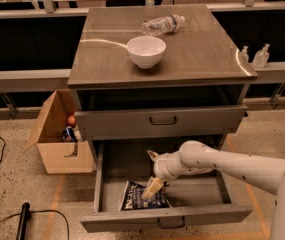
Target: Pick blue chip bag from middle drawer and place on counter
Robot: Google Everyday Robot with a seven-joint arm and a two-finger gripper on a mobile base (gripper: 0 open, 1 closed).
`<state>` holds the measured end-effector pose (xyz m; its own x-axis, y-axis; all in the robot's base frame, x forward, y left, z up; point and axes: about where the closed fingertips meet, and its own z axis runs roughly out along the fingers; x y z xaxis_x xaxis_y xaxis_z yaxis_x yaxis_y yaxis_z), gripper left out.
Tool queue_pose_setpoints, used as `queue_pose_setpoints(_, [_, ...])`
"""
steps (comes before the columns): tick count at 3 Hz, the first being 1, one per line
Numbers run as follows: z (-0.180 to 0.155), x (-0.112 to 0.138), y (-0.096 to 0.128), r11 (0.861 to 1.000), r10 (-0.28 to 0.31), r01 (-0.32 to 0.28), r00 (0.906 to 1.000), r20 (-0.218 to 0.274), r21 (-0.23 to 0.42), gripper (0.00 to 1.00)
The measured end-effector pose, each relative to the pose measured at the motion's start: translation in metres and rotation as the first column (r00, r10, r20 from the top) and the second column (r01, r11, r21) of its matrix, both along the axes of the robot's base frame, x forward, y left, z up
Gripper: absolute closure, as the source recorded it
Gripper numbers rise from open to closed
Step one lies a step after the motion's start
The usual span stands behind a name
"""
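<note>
Two drawers are showing under the counter (207, 49): the upper drawer (202, 118) is sitting partly open, while the middle drawer (132, 223) is standing pulled out, with the blue chip bag (134, 198) lying flat on its floor at the front, left of centre, as the only thing visible inside. The white arm (232, 164) is reaching in from the right, and the claw (151, 173) is hanging inside this open drawer just above the bag, its fingers standing apart, the lower tan finger (153, 188) touching the bag's upper right edge and not closing on it. On the counter a white bowl (146, 50) is standing upright, with a clear plastic water bottle (163, 25) lying on its side behind it. Beside the cabinet's left side an open cardboard box (52, 151) is holding a small orange ball (71, 120) and a blue packet (70, 133).
</note>
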<state>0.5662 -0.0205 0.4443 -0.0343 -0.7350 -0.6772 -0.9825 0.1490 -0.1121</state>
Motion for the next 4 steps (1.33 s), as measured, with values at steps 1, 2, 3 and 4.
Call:
queue_pose_setpoints(1, [-0.011, 0.003, 0.004, 1.000, 0.006, -0.006, 0.9999, 0.009, -0.014, 0.00])
queue_pose_setpoints(2, [-0.021, -0.005, 0.002, 1.000, 0.000, 0.000, 1.0000, -0.009, -0.030, 0.00])
queue_pose_setpoints(3, [-0.026, -0.013, -0.001, 0.999, 0.001, -0.002, 0.9998, -0.022, -0.042, 0.00])
queue_pose_setpoints(4, [-0.027, -0.014, -0.001, 0.999, 0.002, -0.003, 0.9997, -0.024, -0.043, 0.00])
